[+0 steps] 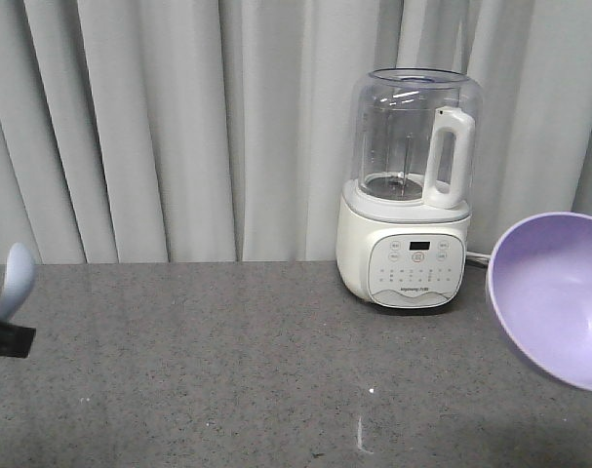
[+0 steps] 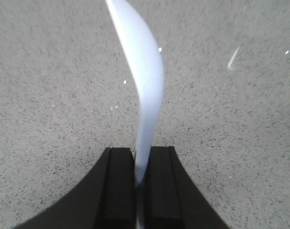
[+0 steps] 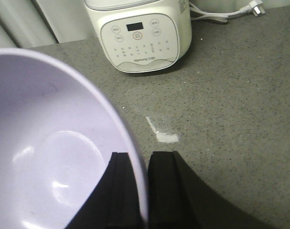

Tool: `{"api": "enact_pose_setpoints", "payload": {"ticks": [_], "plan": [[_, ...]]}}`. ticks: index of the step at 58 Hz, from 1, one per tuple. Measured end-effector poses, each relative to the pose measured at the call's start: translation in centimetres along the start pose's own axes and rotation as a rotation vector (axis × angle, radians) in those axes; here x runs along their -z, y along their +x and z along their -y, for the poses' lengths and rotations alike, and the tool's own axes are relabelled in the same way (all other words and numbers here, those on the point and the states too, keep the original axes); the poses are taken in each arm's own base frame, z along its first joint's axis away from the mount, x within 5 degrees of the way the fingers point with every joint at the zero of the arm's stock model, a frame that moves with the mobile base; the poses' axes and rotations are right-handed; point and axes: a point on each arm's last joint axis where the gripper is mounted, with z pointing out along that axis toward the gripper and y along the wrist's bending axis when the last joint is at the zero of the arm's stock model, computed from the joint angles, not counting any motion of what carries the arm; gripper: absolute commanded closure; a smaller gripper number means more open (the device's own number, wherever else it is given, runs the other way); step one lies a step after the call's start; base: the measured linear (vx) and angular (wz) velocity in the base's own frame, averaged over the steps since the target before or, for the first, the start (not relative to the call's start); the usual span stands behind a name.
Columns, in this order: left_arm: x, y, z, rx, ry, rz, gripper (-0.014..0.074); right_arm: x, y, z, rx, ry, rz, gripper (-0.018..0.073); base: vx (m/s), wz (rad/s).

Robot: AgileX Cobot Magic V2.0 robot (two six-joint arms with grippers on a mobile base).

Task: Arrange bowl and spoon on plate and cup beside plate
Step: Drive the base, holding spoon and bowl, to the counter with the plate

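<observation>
Above the counter [image 3: 221, 119], right gripper [image 3: 139, 162] pinches the bowl [image 3: 49, 143]; left gripper [image 2: 142, 155], the spoon [image 2: 147, 86].

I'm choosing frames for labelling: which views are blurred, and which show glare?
Left wrist view: the spoon and the speckled counter look smeared, apparently motion blur. Right wrist view: sharp, with soft glare patches inside the bowl. Front view: fairly sharp, with light streaks reflected on the blender jar.

The blender [image 1: 410, 195] stood rear right on the counter [image 1: 227, 370], before the curtain [image 1: 178, 127]; spoon [image 1: 15, 281] far left, bowl [image 1: 559, 297] far right, both above the counter.
</observation>
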Motion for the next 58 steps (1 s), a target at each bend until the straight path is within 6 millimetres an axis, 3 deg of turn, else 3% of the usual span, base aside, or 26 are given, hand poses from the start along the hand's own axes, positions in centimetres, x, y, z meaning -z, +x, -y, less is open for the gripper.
{"api": "enact_pose_setpoints", "payload": {"ticks": [11, 24, 58], "plan": [[4.2, 2.9, 0.4, 0.016, -0.006, 0.133, 0.0596, 3.0, 2.8, -1.6, 0.026, -0.049, 0.077, 0.0568, 0.0, 0.0], [7.5, 4.4, 0.7, 0.02, -0.007, 0.238, 0.0596, 5.0, 3.8, -2.7, 0.02, -0.086, 0.145, 0.0568, 0.0, 0.0], [8.0, 4.5, 0.7, 0.019, -0.008, 0.26, 0.0596, 5.2, 3.8, -2.7, 0.02, -0.086, 0.159, 0.0568, 0.0, 0.0]]}}
